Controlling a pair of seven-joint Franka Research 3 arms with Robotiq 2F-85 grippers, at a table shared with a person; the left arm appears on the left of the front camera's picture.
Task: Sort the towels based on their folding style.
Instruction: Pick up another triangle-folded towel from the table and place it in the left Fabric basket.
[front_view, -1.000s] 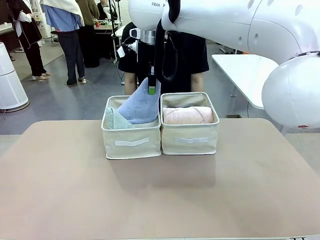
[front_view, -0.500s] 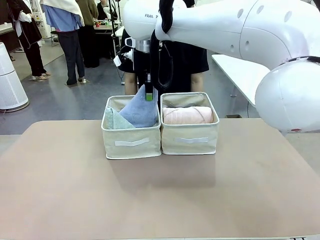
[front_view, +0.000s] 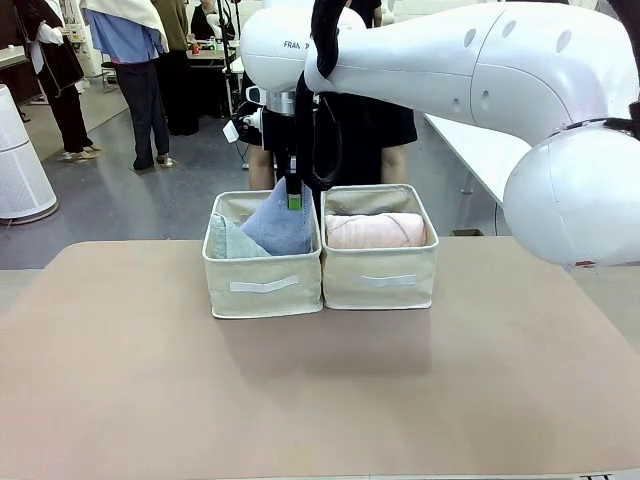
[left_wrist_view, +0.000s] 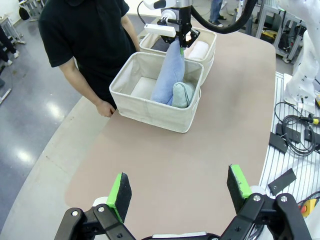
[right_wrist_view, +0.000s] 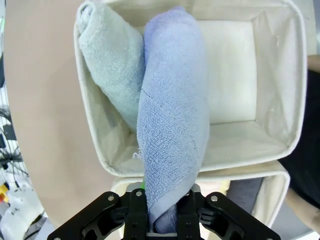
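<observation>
Two hands | right hand (right_wrist_view: 162, 220) clamped on periwinkle towel (right_wrist_view: 172, 145) | left hand (left_wrist_view: 180, 192) apart | arm print "FRAN"

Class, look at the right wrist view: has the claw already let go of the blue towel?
No: the right claw is shut on the blue towel, whose lower end hangs into the bin beside the teal towel.

I see two bins side by side on the table (front_view: 120, 380). My right claw (front_view: 294, 196) hangs over the left bin (front_view: 262, 285), pinching the tip of the cone towel (front_view: 280, 225), whose base sits in that bin. Left of this claw, in the same bin, lies a second cone towel (front_view: 228, 240). To its right, the right bin (front_view: 380, 278) holds a rolled towel (front_view: 375, 231). Behind both bins stands a person (left_wrist_view: 87, 40). My left claw (left_wrist_view: 180, 192) hovers apart, over bare table.
</observation>
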